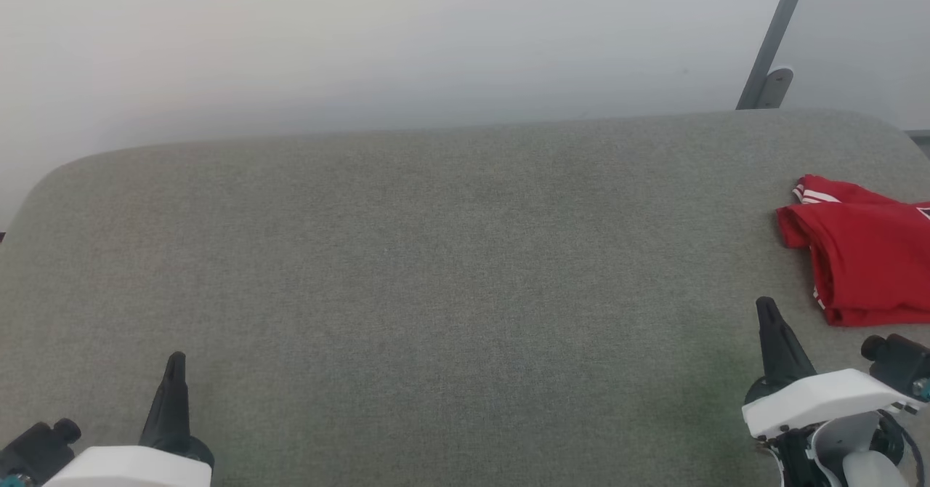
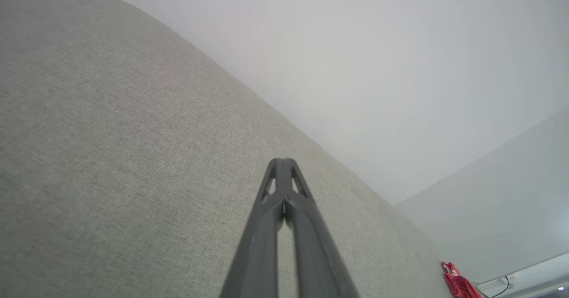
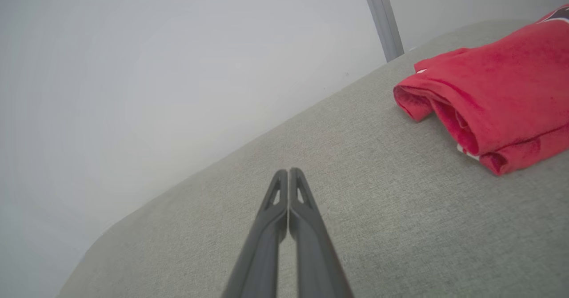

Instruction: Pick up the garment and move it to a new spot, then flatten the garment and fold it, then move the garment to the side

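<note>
The garment [image 1: 864, 254], a red shirt with white striped trim, lies folded in a stack at the right end of the grey fabric table [image 1: 436, 269]. It fills the upper right of the right wrist view [image 3: 493, 93] and is a small red patch far off in the left wrist view [image 2: 458, 282]. My right gripper [image 1: 764, 305] is shut with nothing in it, a short way to the left of the garment's near corner [image 3: 289, 171]. At the lower left, my left gripper [image 1: 176, 360] is shut and holds nothing [image 2: 282, 161].
A pale wall runs behind the table's rounded far edge. A grey metal post [image 1: 774, 36] with a bracket leans up behind the table's far right corner. The table's wide middle and left are bare cloth.
</note>
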